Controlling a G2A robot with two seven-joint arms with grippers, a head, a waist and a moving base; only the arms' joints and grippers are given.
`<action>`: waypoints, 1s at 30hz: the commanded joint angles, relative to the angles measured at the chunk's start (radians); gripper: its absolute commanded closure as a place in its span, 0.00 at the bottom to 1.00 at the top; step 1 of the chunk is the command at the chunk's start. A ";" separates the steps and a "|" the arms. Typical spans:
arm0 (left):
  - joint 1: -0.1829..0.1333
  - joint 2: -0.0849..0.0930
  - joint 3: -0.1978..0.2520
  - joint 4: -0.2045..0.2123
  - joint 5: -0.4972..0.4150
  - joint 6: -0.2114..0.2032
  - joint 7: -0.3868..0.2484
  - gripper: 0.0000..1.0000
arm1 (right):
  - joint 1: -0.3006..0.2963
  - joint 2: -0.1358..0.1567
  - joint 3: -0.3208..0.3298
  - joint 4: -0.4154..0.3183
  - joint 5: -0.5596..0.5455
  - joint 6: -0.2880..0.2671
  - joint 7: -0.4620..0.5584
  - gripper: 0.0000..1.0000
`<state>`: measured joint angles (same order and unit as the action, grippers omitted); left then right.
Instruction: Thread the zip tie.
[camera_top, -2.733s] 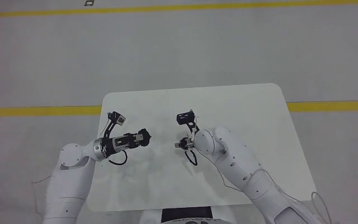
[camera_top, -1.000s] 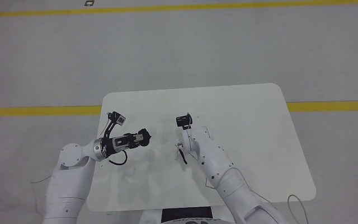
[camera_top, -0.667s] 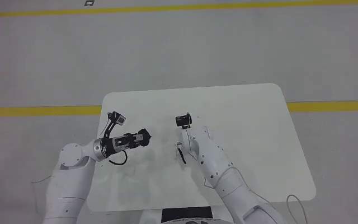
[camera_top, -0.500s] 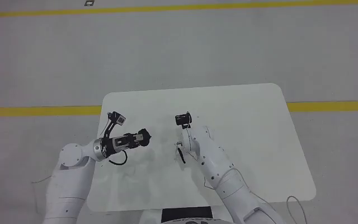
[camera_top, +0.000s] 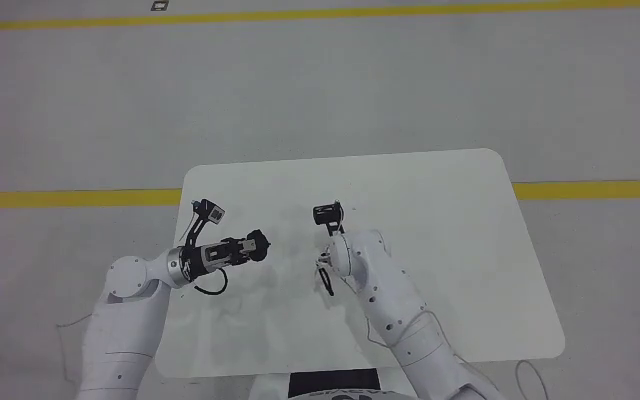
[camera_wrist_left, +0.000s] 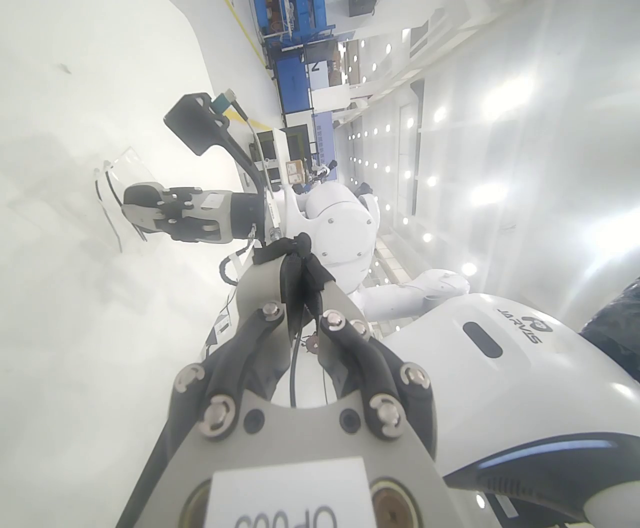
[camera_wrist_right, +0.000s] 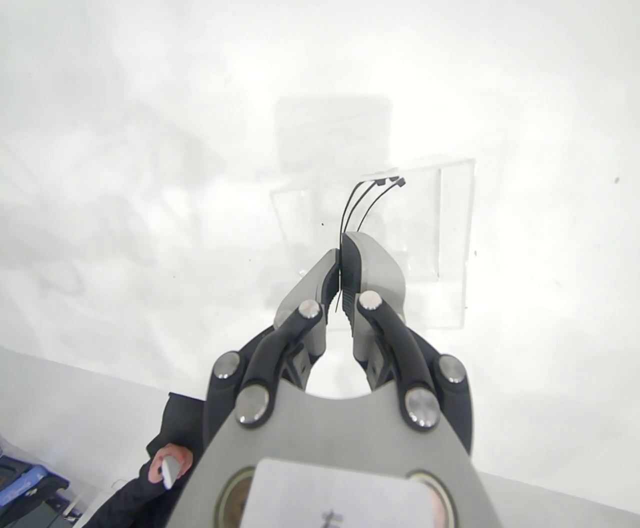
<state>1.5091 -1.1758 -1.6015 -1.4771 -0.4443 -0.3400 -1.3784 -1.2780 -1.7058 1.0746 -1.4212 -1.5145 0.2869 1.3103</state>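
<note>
Your right pincer: pads pressed together on a bunch of thin black zip ties. Approx. three strands fan out past the tips, heads at the far end; a short tail sticks back btwn the fingers. The heads sit over a clear sheet lying on the white table. Contact btwn heads and sheet: cannot tell.

Your left pincer: closed on a crumpled black piece, type not identifiable.

Top view: both pincers are over the left half of the table, the left pointing toward the right one, the right pointing mostly down, apart, w/ a gap btwn them. Left wrist view confirms the right pincer opposite, zip ties hanging from its tip beside the clear sheet.
</note>
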 joint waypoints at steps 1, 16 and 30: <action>0.000 0.000 0.000 0.000 0.000 0.000 0.000 1.00 | 0.004 0.000 -0.001 0.013 0.011 -0.008 -0.010 1.00; 0.000 0.000 0.000 0.000 0.000 0.000 0.000 1.00 | -0.027 0.009 -0.010 -0.056 -0.030 0.001 -0.057 1.00; 0.000 0.000 0.000 0.000 0.000 0.000 0.000 1.00 | -0.053 0.021 -0.005 -0.084 -0.015 -0.066 -0.090 1.00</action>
<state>1.5091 -1.1758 -1.6015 -1.4771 -0.4443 -0.3400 -1.3784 -1.3391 -1.6845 1.0696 -1.5214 -1.5365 0.2222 1.2225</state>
